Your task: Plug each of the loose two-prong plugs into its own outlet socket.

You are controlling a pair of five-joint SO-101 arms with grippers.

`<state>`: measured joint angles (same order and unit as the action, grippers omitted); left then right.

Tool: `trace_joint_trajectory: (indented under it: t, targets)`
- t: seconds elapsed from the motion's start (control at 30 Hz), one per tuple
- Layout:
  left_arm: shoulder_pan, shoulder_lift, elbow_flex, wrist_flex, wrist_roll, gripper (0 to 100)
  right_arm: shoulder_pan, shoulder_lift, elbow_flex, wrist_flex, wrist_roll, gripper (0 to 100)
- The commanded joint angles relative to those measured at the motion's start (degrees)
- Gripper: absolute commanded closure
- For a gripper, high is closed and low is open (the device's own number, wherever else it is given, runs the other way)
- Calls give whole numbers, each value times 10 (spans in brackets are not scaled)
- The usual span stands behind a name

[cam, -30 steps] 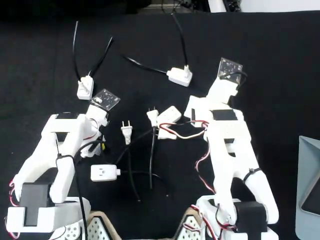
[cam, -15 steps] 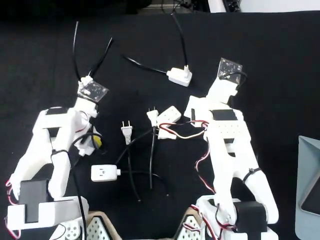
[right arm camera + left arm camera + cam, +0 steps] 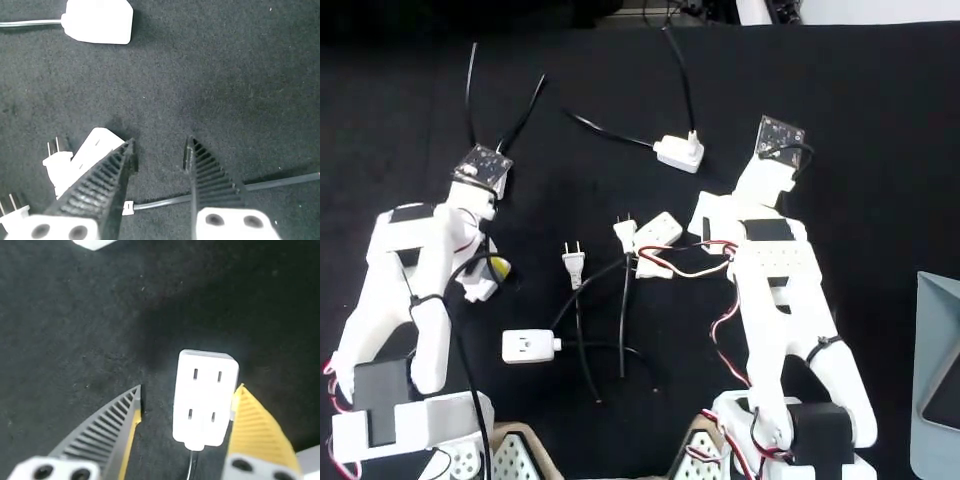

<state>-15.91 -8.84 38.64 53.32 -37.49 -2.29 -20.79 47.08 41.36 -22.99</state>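
Between the left fingers (image 3: pixel 112 425): a white plastic socket block with four small slots (image 3: pixel 205 397), lying flat on the table's black cloth (image 3: pixel 75 315). Fingers set wide, one grey and ribbed, one yellow. Block right up against the yellow one, with a gap on the grey side. Thin cord coming out of the block's near end. From the high view, tucked under the left arm (image 3: pixel 415 270) at the far left of the table, and hidden there.

Near the middle of the table, a loose white two-prong plug (image 3: pixel 573 263) on a black cord. A bit to its right, a second white plug (image 3: pixel 625 232), just beside a small white socket block (image 3: pixel 660 229). Toward the front, a lone white socket block (image 3: pixel 530 346), well apart from the others. Farther back, a far white socket block (image 3: pixel 678 152) with black cords on it, one running off toward the far edge.

Right fingers (image 3: pixel 107 185), both dark and ribbed, a little way apart and holding nothing. Over bare cloth, just beside the small white socket block.

Same black cloth over the whole table. Grey bin (image 3: pixel 938 370) at the right side, cut off by the edge. Thin bright strip of room past the far edge, too little to make out. Red and white wires (image 3: pixel 690 262) from the right arm (image 3: pixel 785 300) hanging across the cords by the second white plug. Hard to tell what the white bit under them is.
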Motion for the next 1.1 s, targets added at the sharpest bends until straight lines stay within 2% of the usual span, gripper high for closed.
trace_joint_trajectory:
  t: [0.0, 0.17, 0.27, 0.57, 0.67, 0.77, 1.07]
  targets:
    - [-3, -4, -80, 66, 1, 718, -8, -17, -2, -8, -3, 844]
    - [-8, -29, -131, 134, 11, 719, -8, -22, -2, 1, -1, 843]
    - [-9, -98, -116, 139, 51, 719, -15, -22, -7, 17, 27, 843]
    - [-25, -318, 31, 133, 150, 719, -96, -40, -15, 80, 55, 843]
    - [-52, -358, 93, 99, 195, 719, -119, -59, -12, 86, 87, 843]
    - [-72, -389, 163, 63, 223, 719, -123, -64, -8, 86, 89, 843]
    - [-71, -479, 315, -18, 271, 719, -173, -64, 7, 86, -124, 842]
